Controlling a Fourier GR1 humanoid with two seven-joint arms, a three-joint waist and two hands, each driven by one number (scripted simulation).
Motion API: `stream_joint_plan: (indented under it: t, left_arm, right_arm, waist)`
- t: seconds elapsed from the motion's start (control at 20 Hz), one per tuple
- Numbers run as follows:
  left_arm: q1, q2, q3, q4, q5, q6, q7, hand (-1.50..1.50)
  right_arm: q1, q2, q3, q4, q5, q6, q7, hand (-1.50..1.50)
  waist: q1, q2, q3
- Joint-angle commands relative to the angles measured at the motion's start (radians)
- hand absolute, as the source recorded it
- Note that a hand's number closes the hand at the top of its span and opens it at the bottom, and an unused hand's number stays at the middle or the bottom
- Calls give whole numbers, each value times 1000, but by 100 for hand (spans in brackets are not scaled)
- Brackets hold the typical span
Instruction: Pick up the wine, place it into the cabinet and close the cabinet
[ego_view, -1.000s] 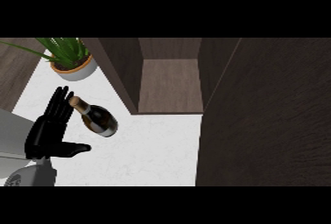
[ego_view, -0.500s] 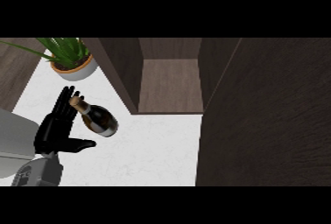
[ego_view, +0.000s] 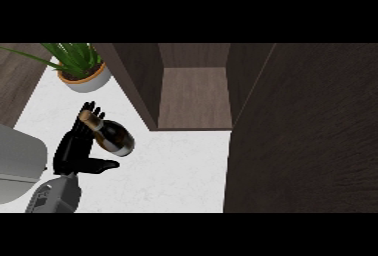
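The wine bottle (ego_view: 112, 136) is dark with a gold-wrapped neck and stands on the white counter (ego_view: 170, 175), neck up. My left hand (ego_view: 75, 147) sits just left of it, fingers straight and stretched along the bottle's left side, thumb sticking out to the right on the near side of the bottle. The hand is open and does not curl round the bottle. The cabinet (ego_view: 193, 95) stands open behind, its brown inside bare. Its dark door (ego_view: 303, 130) is swung out over the right of the view. My right hand does not show.
A potted plant (ego_view: 81, 72) in a pale pot stands at the far left of the counter, behind the bottle. A grey rounded body (ego_view: 18, 162) shows at the left edge beside my forearm. The cabinet's left wall (ego_view: 136, 80) rises right of the bottle.
My left hand has crept slightly right and forward along the bottle. More of the grey body now shows at the left. The bottle stands where it was.
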Motion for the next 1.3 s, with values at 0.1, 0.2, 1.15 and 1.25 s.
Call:
stream_joint_plan:
  t: [0.1, 0.2, 1.15, 1.25]
  left_arm:
    - [-14, -14, -12, 89, -20, -1, -43, -150]
    - [-53, 7, -1, 154, -16, -25, -67, -150]
    - [-181, -27, -37, 398, -56, -132, -260, 150]
    - [-150, -12, -58, 364, -77, -139, -275, 150]
  right_arm:
    - [-15, -3, 1, -178, -67, -42, 127, -150]
    - [-8, -7, -31, -84, -78, 2, 23, -150]
    - [-29, -11, -62, -112, -133, -8, 86, -150]
    - [31, 10, -3, -158, -68, -7, 85, -150]
  waist:
    - [1, -1, 0]
    - [3, 1, 0]
    - [-3, 2, 0]
    - [-1, 0, 0]
